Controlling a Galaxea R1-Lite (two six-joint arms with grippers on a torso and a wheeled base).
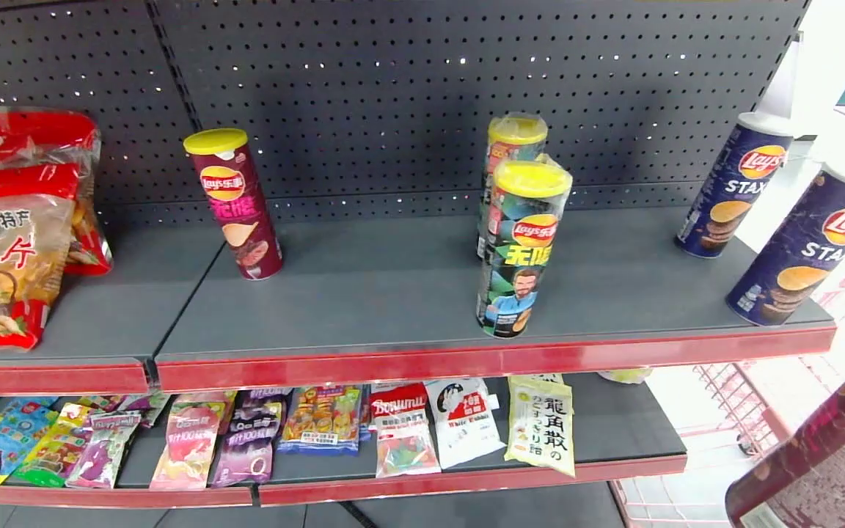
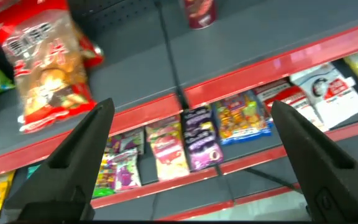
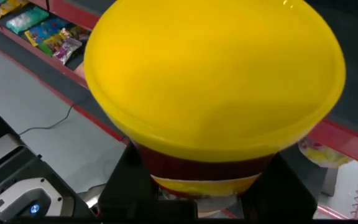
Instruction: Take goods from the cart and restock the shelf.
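Transport step, I'd say: the right gripper (image 3: 201,190) has its jaws clamped round a maroon chip can (image 1: 811,455), yellow lid up, low beside the cart (image 1: 738,411). The left gripper (image 2: 192,106) gapes wide, empty. Next: lift it onto the upper shelf (image 1: 393,293), near the matching can (image 1: 235,205).

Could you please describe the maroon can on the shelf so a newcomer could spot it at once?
Find the upper shelf against the pegboard. Left of its middle, near the seam between boards, the maroon can stands alone. Unlike the teal cans and blue cans to its right, it is maroon with a yellow lid.
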